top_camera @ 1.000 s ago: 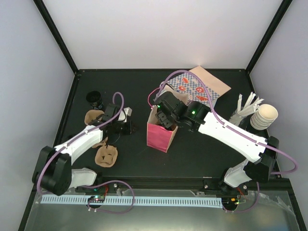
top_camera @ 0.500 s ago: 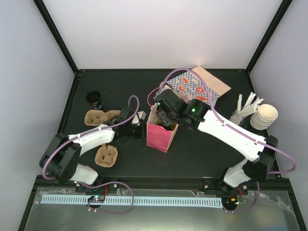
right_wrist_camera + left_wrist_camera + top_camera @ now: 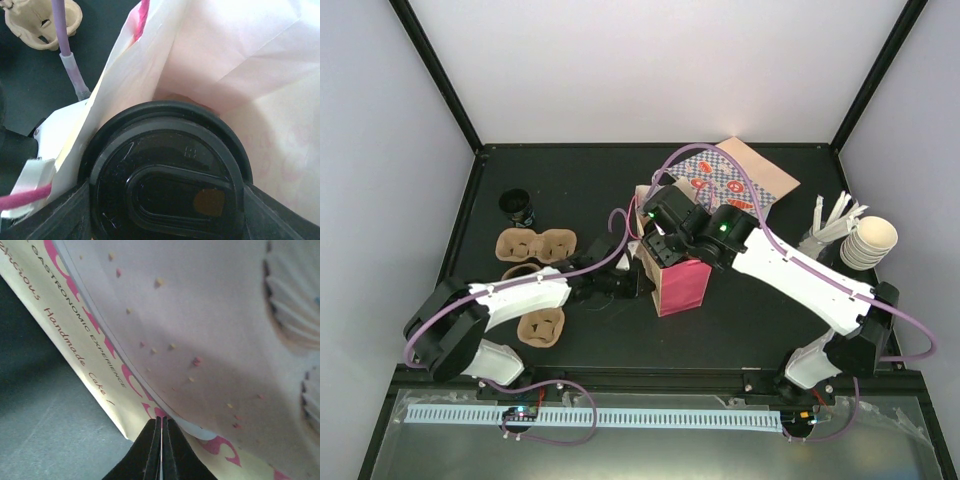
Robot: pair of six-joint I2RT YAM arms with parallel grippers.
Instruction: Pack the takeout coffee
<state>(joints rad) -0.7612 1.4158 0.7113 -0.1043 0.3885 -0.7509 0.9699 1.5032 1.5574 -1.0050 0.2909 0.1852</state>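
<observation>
Takeout coffee point(image 3: 167, 187) sits inside pink bag point(image 3: 235, 70), tight against one wall.

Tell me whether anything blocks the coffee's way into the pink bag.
Nothing visible does: the right gripper holds the takeout coffee inside the pink bag's mouth, the left gripper pinching its edge. Below the cup is hidden.

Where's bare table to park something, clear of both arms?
Back centre, between the small black cup and the flat patterned paper bags. Front right, between the pink paper bag and the right arm's base. Crowded: front left, around the brown pulp cup carriers.
</observation>
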